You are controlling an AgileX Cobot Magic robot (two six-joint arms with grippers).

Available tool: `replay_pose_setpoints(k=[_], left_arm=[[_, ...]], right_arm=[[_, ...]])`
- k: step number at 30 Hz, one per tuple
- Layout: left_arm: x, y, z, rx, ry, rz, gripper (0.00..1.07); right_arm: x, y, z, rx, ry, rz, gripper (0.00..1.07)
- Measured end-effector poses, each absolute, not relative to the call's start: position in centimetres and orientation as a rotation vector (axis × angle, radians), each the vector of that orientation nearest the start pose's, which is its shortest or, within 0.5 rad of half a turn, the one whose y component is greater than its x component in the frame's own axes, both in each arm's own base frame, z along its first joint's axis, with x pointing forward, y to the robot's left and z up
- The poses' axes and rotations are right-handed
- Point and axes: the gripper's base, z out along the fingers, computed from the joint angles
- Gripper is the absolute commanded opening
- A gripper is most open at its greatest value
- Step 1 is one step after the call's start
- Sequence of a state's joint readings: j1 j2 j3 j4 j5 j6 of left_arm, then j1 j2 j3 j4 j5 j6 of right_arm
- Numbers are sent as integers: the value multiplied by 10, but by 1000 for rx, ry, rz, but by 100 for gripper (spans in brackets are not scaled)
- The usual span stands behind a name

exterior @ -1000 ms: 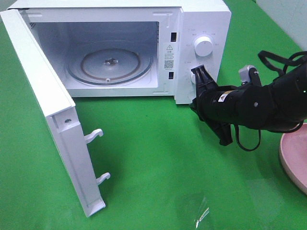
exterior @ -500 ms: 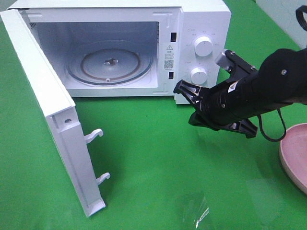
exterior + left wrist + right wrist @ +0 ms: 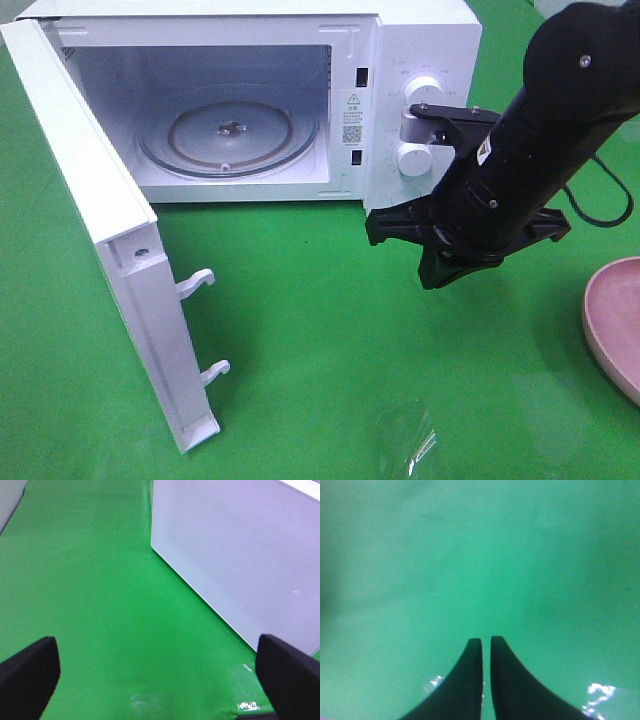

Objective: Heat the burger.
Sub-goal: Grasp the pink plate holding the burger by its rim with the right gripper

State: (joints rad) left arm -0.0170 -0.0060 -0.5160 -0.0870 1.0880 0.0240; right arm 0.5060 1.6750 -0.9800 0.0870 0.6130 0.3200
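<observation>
The burger is out of view in every frame. The white microwave (image 3: 420,60) stands at the back with its door (image 3: 100,230) swung wide open and its glass turntable (image 3: 228,130) bare. My right gripper (image 3: 445,270) hangs over the green cloth in front of the control panel and points down. In the right wrist view its fingers (image 3: 486,640) stand almost together with only a thin slit and nothing between them. My left gripper (image 3: 160,680) is open, its fingers (image 3: 30,675) far apart over the cloth beside the door's outer face (image 3: 240,555).
A pink plate (image 3: 612,320) shows partly at the right edge, its visible part bare. Two white knobs (image 3: 425,95) sit on the microwave panel behind my right arm. A shiny crinkle (image 3: 415,445) lies on the cloth near the front. Door latches (image 3: 200,280) stick out toward the middle.
My right arm has swung up from lying low beside the knobs to standing steep, turning its gripper to point down at the cloth. The microwave, door and plate have not moved.
</observation>
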Motion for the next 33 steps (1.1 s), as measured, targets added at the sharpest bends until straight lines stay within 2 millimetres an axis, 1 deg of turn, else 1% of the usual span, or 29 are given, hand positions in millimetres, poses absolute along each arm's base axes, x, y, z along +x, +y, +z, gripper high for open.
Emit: replay_pose_setpoints(k=[1,4,5,6,7,8,9,10,11,12,13,14,15,16,17,18,19,20,21,22,23,24,25,27,32,33], left_arm=[[-9,-7,280,49,2047,-100,98],[-9,-7,280,49,2047,-100,98],[-9,-7,280,49,2047,-100,98],[-9,-7,280,49,2047,-100,98],[-9,-7,280,49,2047,-100,98],[-9,-7,280,49,2047,-100,98],[-9,-7,280,49,2047,-100,98],[-9,-7,280,49,2047,-100,98],[-9,-7,280,49,2047,-100,98],[-9,-7,280,49,2047,-100,98],[-9,-7,280,49,2047,-100,98],[-9,-7,280,49,2047,-100,98],[-9,-7,280,49,2047,-100,98],[-9,-7,280,49,2047,-100,98],[-9,-7,280,49,2047,-100,98],[-9,-7,280,49,2047,-100,98],[-9,-7,280,49,2047,-100,98],[-9,-7,280,49,2047,-100,98],[-9,-7,280,49,2047,-100,98],[-9,-7,280,49,2047,-100,98],[-9,-7,280,49,2047,-100,98],[-9,-7,280,49,2047,-100,98],[-9,-7,280,49,2047,-100,98],[-9,-7,280,49,2047,-100,98],[-9,-7,280,49,2047,-100,98],[-9,-7,280,49,2047,-100,98]], right_arm=[[277,154,195,-230,2854,220,10],[279,149,199,-270,2886,171,13],[281,142,201,-310,2911,132,19],[281,142,201,-310,2911,132,19],[281,134,203,-340,2935,104,28],[281,134,203,-340,2935,104,28],[281,126,205,-380,2940,79,42],[281,126,205,-380,2940,79,42],[282,120,210,-404,2931,73,56],[282,120,210,-404,2931,73,56],[281,112,218,-428,2905,63,73],[282,104,226,-431,2875,46,86],[282,104,226,-431,2875,46,86],[282,100,230,-436,2861,33,92],[282,100,230,-436,2861,33,92],[282,91,236,-424,2839,1,99],[282,91,236,-424,2839,1,99],[283,81,240,-406,2829,-34,99],[283,81,240,-406,2829,-34,99],[283,72,243,-387,2837,-67,98],[283,72,243,-387,2837,-67,98],[282,65,244,-358,2856,-82,97],[282,65,244,-358,2856,-82,97],[282,53,244,-302,2886,-96,96],[282,46,245,-270,2893,-103,95],[283,42,244,-250,2897,-106,94]])
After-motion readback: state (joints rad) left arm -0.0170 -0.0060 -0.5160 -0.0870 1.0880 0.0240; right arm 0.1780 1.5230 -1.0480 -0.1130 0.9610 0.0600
